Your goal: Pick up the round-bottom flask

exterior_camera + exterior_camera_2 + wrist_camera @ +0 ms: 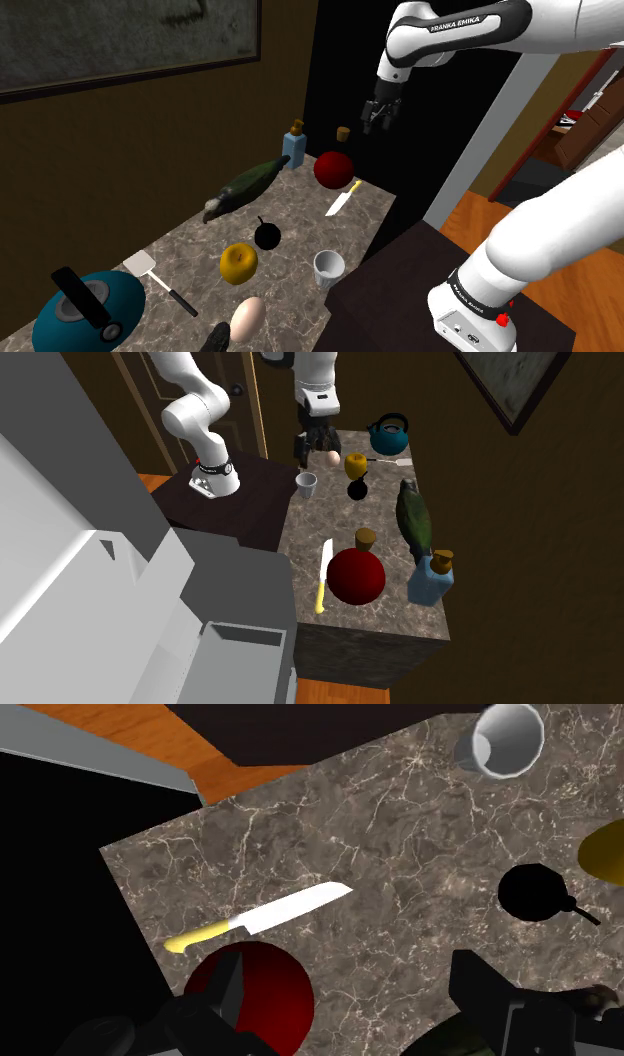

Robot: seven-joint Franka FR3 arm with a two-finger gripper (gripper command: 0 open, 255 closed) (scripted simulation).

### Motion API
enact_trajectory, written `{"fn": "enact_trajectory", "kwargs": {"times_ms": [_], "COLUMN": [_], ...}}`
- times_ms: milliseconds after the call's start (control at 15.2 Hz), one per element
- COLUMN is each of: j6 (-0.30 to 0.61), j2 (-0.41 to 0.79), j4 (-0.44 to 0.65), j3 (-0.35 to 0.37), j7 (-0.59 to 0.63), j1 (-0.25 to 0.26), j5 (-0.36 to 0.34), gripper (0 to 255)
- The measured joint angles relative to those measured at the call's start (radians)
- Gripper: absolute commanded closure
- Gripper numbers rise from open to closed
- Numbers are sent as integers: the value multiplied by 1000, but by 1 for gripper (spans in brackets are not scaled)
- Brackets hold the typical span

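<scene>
The round-bottom flask is a dark red globe with a short cork-coloured neck, standing upright near the far end of the marble counter. In the second exterior view the flask sits at the near end, beside the knife. My gripper hangs high in the air, above the flask and a little toward the shoulder view's right, not touching it. In the wrist view the gripper is open with nothing between its fingers; the flask lies behind one finger, partly hidden by it.
A yellow-handled knife lies beside the flask. A blue corked bottle and a dark green bird figure stand behind it. Along the counter are a black ball-shaped item, yellow fruit, white cup, egg, spatula and teal kettle.
</scene>
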Motion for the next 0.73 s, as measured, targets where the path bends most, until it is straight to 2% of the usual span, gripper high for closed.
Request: {"fn": "enact_trajectory", "kwargs": {"times_ms": [264, 726], "j6": [58, 101], "j2": [142, 404], "j4": [93, 327], "j3": [-14, -35], "j7": [-5, -20], "j1": [-10, -33], "j5": [1, 17], "gripper": [0, 0]}}
